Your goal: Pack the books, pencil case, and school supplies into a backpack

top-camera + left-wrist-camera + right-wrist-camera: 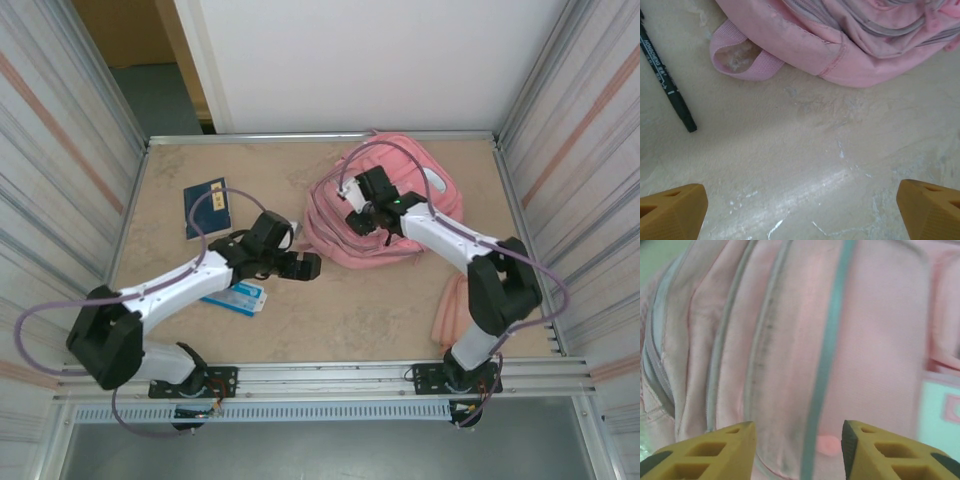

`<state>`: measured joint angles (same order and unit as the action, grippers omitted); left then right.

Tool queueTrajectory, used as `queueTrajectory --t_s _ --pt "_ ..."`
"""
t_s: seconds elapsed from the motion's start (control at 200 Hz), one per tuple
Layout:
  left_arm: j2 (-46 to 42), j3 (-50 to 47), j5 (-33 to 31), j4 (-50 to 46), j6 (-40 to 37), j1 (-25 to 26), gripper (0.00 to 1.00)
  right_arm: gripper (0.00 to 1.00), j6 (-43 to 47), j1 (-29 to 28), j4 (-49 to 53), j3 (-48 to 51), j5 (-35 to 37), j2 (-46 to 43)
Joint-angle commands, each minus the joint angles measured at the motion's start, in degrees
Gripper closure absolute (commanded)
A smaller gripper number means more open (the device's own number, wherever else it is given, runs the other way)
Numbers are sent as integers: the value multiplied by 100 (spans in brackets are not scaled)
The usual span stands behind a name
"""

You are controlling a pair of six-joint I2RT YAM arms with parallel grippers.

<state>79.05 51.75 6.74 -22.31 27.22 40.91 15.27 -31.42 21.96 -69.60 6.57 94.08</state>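
Bare tabletop (805,150) lies beneath the left tool (800,212), spread wide near the backpack (840,55) edge; the right tool (796,440), parted, hangs over its zips.

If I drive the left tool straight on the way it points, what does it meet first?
The left tool would probably meet bare table first, short of the backpack. The black pen lies off to one side. Depth is unclear; a flatter path could reach the backpack.
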Motion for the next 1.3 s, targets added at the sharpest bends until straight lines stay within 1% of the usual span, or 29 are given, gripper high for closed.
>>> queueTrajectory --t_s 0.0,0.06,0.115,0.205,0.251,0.351,0.386,0.456,0.521,0.596,0.671,0.787,0.867,1.027,1.148,1.228,1.273,1.293 --pt "252 222 52 179 23 14 7 40 -1049 14 -233 487 29 -645" --pt "399 309 -88 248 171 -15 8 39 -1412 -2 -300 975 14 -926" --pt "554 470 -42 204 289 -108 8 39 -1881 61 -313 1361 134 -1191" --pt "797 636 118 274 517 -293 9 39 -2574 399 -302 1909 -46 -1714" --pt "911 643 231 452 653 -392 12 39 -2867 604 -319 2147 -278 -2026" --pt "1293 696 867 843 1054 -741 22 35 -3201 973 -370 2591 -704 -2716" --pt "1437 691 1139 986 1269 -890 25 32 -3238 1025 -309 2684 -633 -2912" --pt "1709 645 1556 1460 1589 -1079 32 27 -3290 1049 -138 2816 -256 -3211" --pt "1969 707 1615 1699 1730 -1144 35 26 -3398 1165 -91 2935 -224 -3444" --pt "2277 1020 1593 1579 1725 -1145 42 26 -3562 1319 -164 3116 -452 -3647" --pt "2504 1312 1484 1327 1732 -1151 43 24 -3705 1349 -229 3260 -372 -3704" --pt "2678 1426 1176 1369 1809 -1154 42 24 -3736 1349 -300 3402 -281 -3698" --pt "2765 1547 1223 1328 1870 -1168 42 23 -3834 1358 -356 3502 -203 -3696" --pt "2740 1560 1233 1258 1965 -1146 37 23 -4014 1501 -524 3745 -176 -3702" --pt "2602 1480 1221 1331 2068 -1113 34 23 -4118 1905 -584 3877 -619 -3638" --pt "2720 1547 1123 1355 2055 -1128 34 21 -4119 2245 -856 3971 -1214 -3383" --pt "2887 1672 1203 1351 2076 -1146 36 21 -4089 2446 -873 3914 -1538 -3172" --pt "2959 1732 1238 1342 2059 -1142 42 21 -4070 2509 -873 3888 -1644 -3091"
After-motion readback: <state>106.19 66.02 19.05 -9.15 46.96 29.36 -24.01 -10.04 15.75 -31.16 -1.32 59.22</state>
